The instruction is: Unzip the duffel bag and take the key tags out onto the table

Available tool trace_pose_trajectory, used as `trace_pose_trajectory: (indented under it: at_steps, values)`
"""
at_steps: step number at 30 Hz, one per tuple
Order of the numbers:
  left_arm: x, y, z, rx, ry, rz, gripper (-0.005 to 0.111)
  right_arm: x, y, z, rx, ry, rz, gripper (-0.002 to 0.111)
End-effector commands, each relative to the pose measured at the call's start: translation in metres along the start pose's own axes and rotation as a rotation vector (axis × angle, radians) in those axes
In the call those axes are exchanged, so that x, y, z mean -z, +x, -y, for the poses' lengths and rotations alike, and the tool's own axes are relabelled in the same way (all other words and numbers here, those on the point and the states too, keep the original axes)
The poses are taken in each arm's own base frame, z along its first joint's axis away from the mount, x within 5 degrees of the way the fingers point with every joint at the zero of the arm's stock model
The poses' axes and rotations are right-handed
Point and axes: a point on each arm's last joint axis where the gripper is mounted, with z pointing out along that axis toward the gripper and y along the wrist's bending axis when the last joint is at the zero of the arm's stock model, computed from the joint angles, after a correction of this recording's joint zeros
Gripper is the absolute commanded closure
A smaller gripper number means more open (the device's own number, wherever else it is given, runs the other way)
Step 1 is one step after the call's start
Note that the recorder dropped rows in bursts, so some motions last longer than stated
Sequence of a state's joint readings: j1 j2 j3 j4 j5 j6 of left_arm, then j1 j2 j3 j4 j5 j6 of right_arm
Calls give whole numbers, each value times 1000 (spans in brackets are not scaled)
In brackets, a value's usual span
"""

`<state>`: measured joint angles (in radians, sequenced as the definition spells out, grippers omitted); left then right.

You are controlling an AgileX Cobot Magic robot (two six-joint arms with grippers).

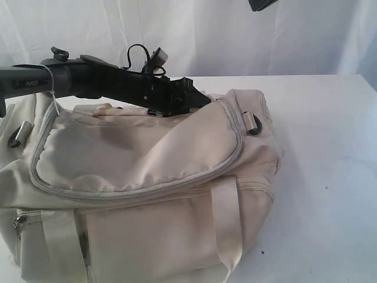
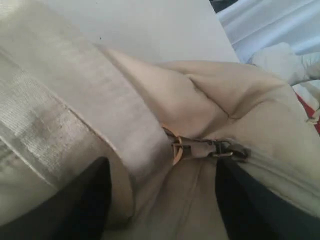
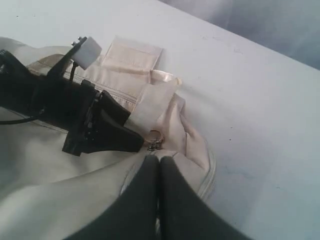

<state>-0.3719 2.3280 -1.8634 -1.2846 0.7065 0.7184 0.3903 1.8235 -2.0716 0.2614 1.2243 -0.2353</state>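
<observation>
The cream duffel bag lies on the white table, and its grey top zipper looks closed. My left gripper reaches across the bag's top to its right end. Its fingers stand open on either side of the fabric, just short of the metal zipper pull. The right wrist view shows the same gripper tip beside the pull. My right gripper hangs high above that end of the bag, shut with nothing in it, and only its tip shows in the exterior view. The key tags are hidden.
A cream webbing strap runs beside the left fingers, and another strap hangs down the bag's front. A black ring sits at the right end. Bare table stretches right of the bag. A white curtain hangs behind.
</observation>
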Motion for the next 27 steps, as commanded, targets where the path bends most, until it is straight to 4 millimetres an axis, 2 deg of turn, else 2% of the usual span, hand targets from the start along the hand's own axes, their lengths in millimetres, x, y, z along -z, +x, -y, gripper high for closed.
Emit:
trace_pose_trajectory:
  at_steps: [1, 6, 9, 13, 17, 24, 27]
  values:
    - [2, -10, 2, 71, 36, 95, 43, -8, 4, 3, 4, 0, -23, 108]
    - [4, -16, 7, 28, 88, 168, 46, -20, 13, 5, 0, -9, -76, 108]
    - [3, -15, 7, 19, 81, 158, 67, -28, 20, 6, -9, -14, -111, 108]
    - [3, -15, 7, 14, 80, 152, 104, -35, 26, 6, -16, -19, -141, 108]
    - [10, -19, 16, -15, 129, 143, 107, -40, 31, 7, -22, -23, -163, 108]
    - [59, -54, 55, -227, 234, 170, 107, -47, 28, 10, -26, -8, -120, 108]
    - [74, -61, 70, -294, 238, 168, 107, -55, 26, 12, -30, -1, -95, 108]
